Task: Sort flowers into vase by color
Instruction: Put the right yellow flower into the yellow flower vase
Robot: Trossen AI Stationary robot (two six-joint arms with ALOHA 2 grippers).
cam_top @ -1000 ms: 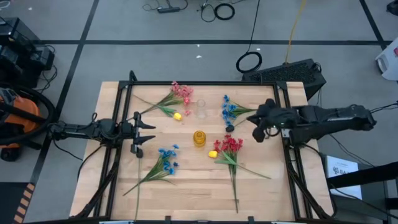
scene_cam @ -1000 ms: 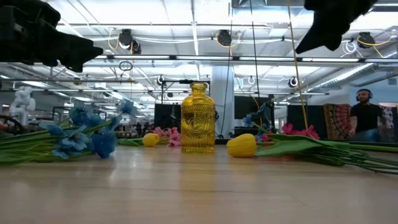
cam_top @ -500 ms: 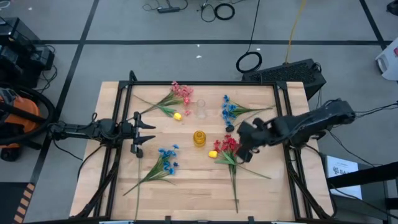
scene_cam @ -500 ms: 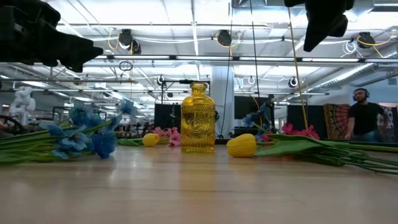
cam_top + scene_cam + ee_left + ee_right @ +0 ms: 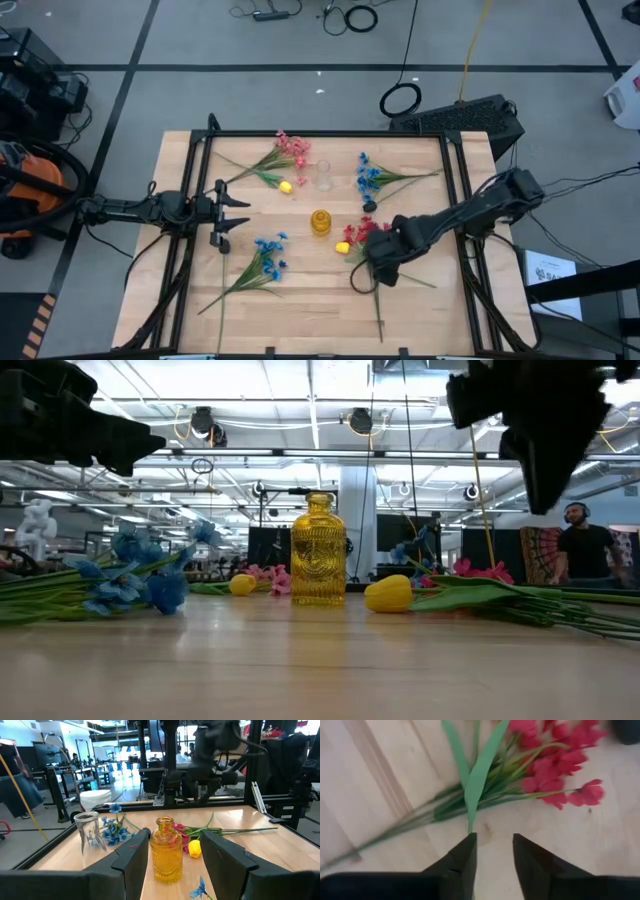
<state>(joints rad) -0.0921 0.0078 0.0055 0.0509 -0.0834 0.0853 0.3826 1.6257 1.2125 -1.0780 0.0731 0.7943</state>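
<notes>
While the left gripper [image 5: 222, 215] waits open at the table's [image 5: 300, 300] left edge, the right gripper [image 5: 368, 272] hangs over the red flowers' [image 5: 368, 234] stems, its fingers [image 5: 460, 865] narrowly parted and holding nothing. Just beside those blooms toward the left arm stands the vase [image 5: 320, 222], mid-table. No writing can be read anywhere.

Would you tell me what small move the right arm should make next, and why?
Probably lower straight down and close on the stems. The right gripper hangs open above the red flowers, its fingers short of the green stems, not touching them.
</notes>
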